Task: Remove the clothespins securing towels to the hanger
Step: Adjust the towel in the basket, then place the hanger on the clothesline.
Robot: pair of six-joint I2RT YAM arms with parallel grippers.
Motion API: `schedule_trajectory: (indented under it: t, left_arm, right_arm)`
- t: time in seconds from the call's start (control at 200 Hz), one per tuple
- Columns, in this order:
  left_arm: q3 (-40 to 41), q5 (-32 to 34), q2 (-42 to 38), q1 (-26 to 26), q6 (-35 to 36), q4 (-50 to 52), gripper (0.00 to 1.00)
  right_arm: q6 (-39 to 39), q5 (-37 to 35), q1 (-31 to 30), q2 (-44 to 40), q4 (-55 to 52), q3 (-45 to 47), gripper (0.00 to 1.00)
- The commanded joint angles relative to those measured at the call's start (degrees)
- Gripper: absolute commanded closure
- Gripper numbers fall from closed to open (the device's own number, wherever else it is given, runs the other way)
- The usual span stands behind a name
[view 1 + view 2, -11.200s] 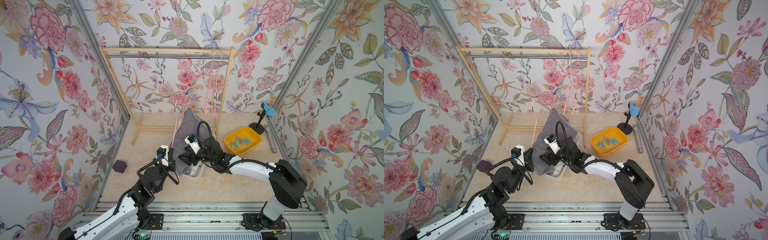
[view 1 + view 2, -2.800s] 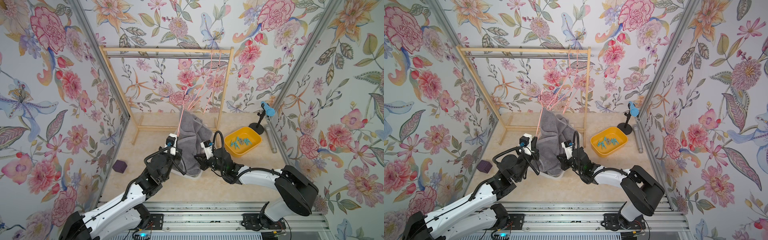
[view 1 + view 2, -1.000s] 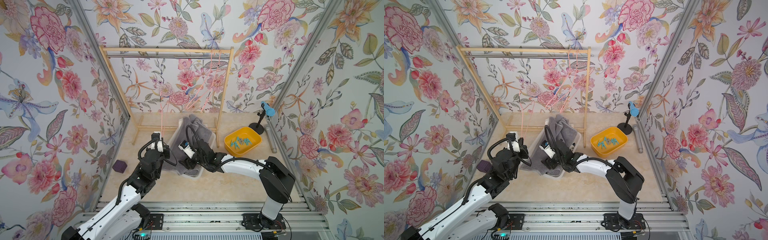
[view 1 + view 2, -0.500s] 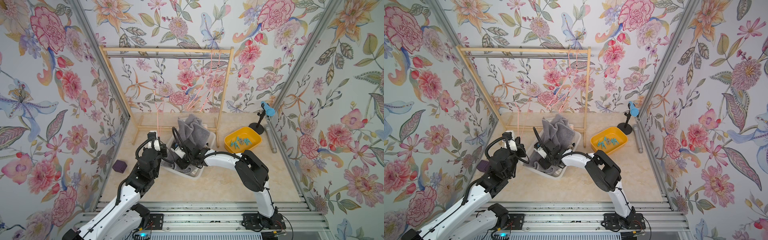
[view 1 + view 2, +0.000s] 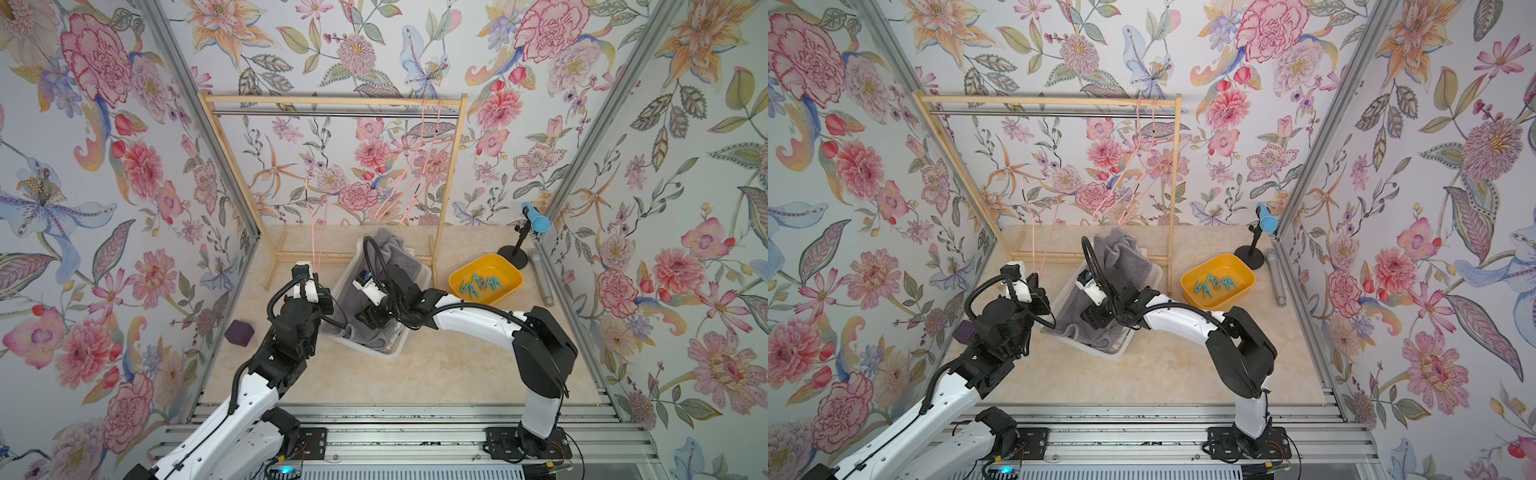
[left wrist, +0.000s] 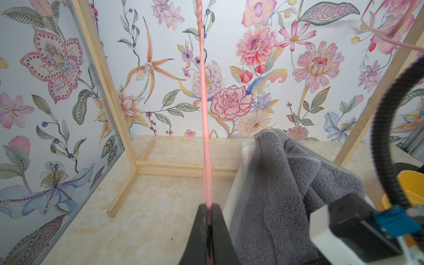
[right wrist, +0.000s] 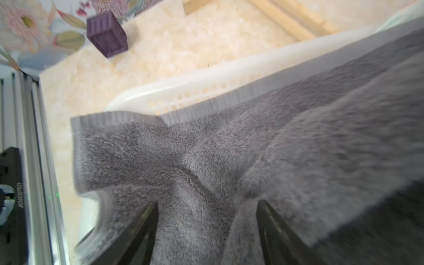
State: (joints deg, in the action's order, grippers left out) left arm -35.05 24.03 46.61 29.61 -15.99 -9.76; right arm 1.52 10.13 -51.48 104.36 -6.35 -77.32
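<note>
While the left gripper (image 6: 208,206) pinches the pink hanger (image 6: 204,114), the right gripper (image 7: 206,204) stands spread over the grey towel (image 7: 252,149) in the white basket (image 7: 183,91), a fold between its jaws; the teal clothespins (image 5: 482,284) lie bunched together in the yellow tray (image 5: 510,275).

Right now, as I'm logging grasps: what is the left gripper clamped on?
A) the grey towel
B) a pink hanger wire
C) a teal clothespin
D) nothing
B: in the left wrist view the left gripper is shut on the thin pink hanger wire; the grey towel lies beside it, not between the fingers.
</note>
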Motion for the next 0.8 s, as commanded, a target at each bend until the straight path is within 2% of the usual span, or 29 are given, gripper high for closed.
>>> schedule_trajectory:
  t: [0.0, 0.24, 0.56, 0.796]
  left_arm:
    - [-1.9, -1.5, 0.2, -0.5, -0.9, -0.7, 1.00]
    - [-4.5, -8.3, 2.2, -0.5, 1.6, -1.5, 1.00]
    - [-12.5, -10.4, 7.6, -0.8, 6.9, -2.5, 1.00]
    - [-19.7, -18.6, 12.6, -4.8, 10.1, -1.9, 1.00]
  right_arm:
    - [2.2, 1.0, 1.4, -5.0, 4.5, 3.7, 0.29]
    - [4.5, 1.5, 4.1, -15.5, 10.1, 13.2, 0.28]
    - [7.0, 0.2, 7.7, -29.6, 12.9, 25.3, 0.27]
    - [8.4, -3.5, 8.9, -36.6, 11.6, 29.5, 0.26]
